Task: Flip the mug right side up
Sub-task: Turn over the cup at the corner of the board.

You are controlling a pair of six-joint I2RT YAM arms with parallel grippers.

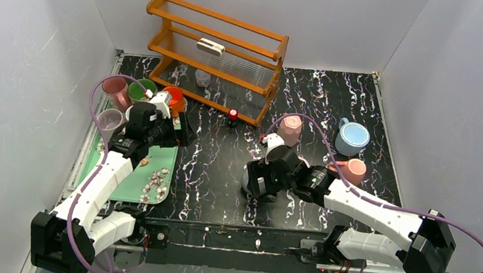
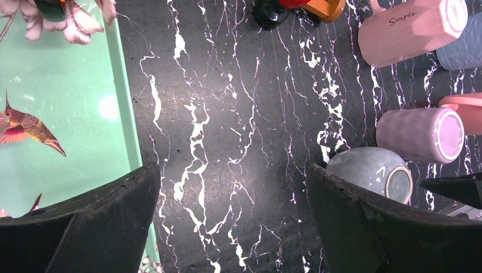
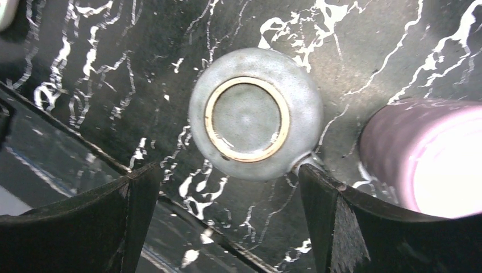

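The grey mug (image 3: 255, 113) stands upside down on the black marbled table, its tan-ringed base facing up. My right gripper (image 3: 225, 173) is open and hovers above it, with the mug just beyond the fingertips and its handle stub next to the right finger (image 3: 324, 199). In the top view the right gripper (image 1: 258, 181) covers most of the mug (image 1: 249, 175). My left gripper (image 2: 233, 176) is open and empty over bare table beside the green tray; it shows in the top view (image 1: 183, 132) too. The grey mug also shows at the right of the left wrist view (image 2: 369, 170).
An upside-down lilac mug (image 3: 420, 153) stands close right of the grey mug. A pink "Simple" mug (image 1: 290, 129), a blue mug (image 1: 352, 138) and a salmon mug (image 1: 355, 169) stand behind. The green tray (image 1: 126, 189), several cups (image 1: 142, 91) and a wooden rack (image 1: 217, 56) are at left and back.
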